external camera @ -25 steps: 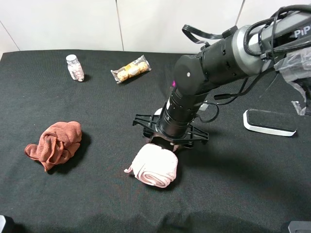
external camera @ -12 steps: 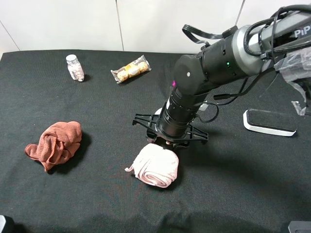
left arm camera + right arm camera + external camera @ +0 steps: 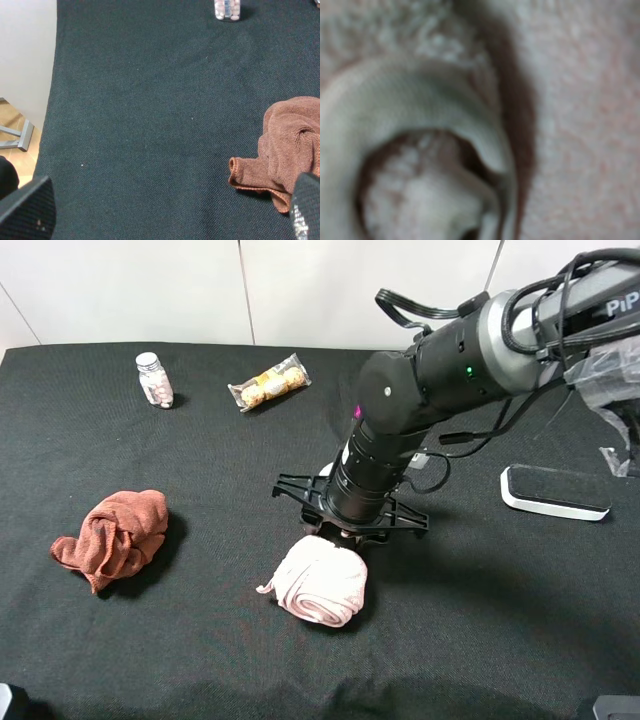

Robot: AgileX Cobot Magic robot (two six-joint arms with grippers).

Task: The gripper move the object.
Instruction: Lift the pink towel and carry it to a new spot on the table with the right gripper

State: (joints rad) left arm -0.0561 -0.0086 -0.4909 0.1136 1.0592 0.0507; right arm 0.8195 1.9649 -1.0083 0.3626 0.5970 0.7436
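Note:
A rolled pale pink towel (image 3: 320, 582) lies on the black table (image 3: 480, 620) near the front middle. My right gripper (image 3: 335, 533) reaches down onto the towel's far edge and touches it. Its fingertips are hidden between the arm and the cloth. The right wrist view is filled by blurred pink towel (image 3: 445, 125) right up against the lens, and no fingers show there. My left gripper (image 3: 167, 210) is open and empty over the left part of the table. Its fingertips (image 3: 27, 210) sit wide apart, beside a crumpled rust-brown cloth (image 3: 290, 150).
The brown cloth (image 3: 115, 535) lies at the left. A small jar of pink pills (image 3: 153, 379) and a clear snack packet (image 3: 268, 383) stand at the back left. A white and black flat device (image 3: 555, 493) lies at the right. The table's left edge shows in the left wrist view (image 3: 52, 100).
The right gripper has stayed in place but closed somewhat over the pink towel. The towel has barely moved. The left arm is still.

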